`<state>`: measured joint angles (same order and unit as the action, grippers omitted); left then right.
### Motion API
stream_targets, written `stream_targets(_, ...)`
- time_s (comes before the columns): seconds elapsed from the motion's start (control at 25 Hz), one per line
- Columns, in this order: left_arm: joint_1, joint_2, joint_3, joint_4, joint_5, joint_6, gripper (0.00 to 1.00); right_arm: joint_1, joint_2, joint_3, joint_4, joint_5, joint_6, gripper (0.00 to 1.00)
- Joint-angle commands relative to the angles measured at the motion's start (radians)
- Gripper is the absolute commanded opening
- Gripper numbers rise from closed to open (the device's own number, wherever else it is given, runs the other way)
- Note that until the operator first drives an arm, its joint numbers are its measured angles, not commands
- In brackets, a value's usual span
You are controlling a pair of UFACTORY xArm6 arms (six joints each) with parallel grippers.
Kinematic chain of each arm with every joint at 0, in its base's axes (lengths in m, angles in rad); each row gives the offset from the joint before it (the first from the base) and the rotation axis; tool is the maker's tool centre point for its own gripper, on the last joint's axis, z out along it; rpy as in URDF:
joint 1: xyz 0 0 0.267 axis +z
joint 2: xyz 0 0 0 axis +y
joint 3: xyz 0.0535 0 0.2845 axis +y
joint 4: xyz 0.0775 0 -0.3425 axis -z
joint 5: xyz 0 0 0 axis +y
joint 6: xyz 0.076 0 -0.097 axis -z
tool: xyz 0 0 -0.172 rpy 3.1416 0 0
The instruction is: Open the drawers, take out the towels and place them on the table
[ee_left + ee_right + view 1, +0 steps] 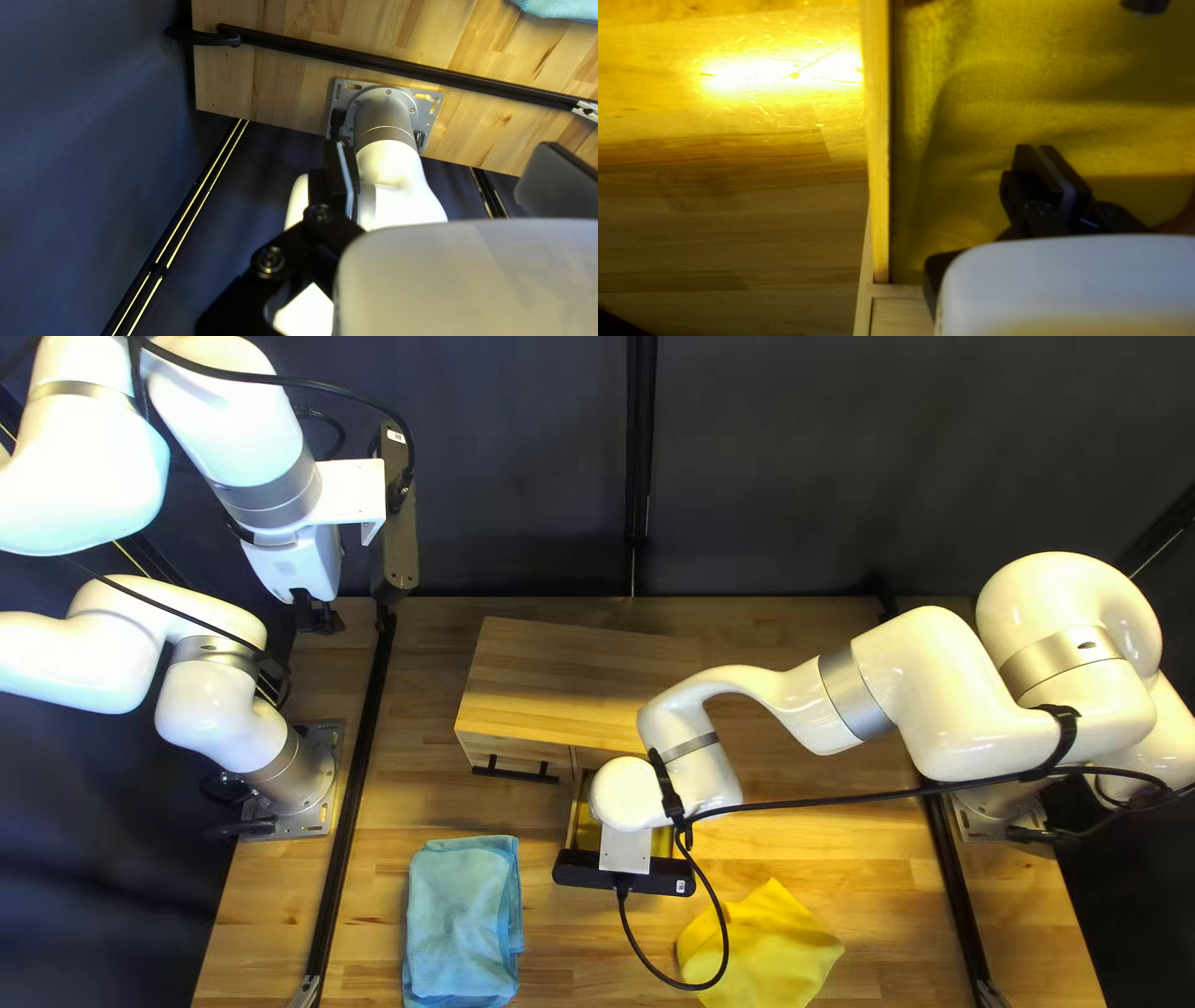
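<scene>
A wooden drawer cabinet [560,681] stands mid-table. Its left drawer [511,758] is closed. The right drawer [581,814] is pulled out, and a yellow towel [1017,93] lies inside it against the side wall [877,140]. My right gripper [1043,154] reaches down into this drawer with its fingers together, tips against that cloth; I cannot see any cloth pinched between them. My right wrist hides the gripper in the top left view. A blue towel [464,919] and a second yellow towel [766,952] lie on the table near the front edge. My left gripper [448,179] hangs open and empty above its own arm base [385,112].
A black rail [359,747] runs along the table beside the left arm base [289,784], and another [948,887] runs by the right arm base. A black cable [653,943] loops from my right wrist over the table between the two towels.
</scene>
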<state>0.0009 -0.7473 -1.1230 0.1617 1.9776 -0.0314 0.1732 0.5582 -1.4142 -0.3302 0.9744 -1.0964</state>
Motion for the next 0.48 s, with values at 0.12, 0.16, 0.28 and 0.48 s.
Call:
stream_targets(0.12,0.000,0.000,0.000,0.000,0.000,0.000,1.00,-0.004,0.000,0.002,-0.002,0.000,-0.002,1.00)
stream_targets(0.16,0.000,0.000,0.000,0.000,0.000,0.000,1.00,-0.004,0.000,0.002,-0.002,0.000,-0.002,1.00)
stream_targets(0.28,0.000,0.000,0.000,0.000,0.000,0.000,1.00,-0.005,0.011,-0.006,-0.003,-0.002,-0.009,1.00)
stream_targets(0.48,0.000,0.000,0.000,0.000,0.000,0.000,1.00,-0.006,0.021,-0.013,-0.004,-0.007,-0.018,1.00)
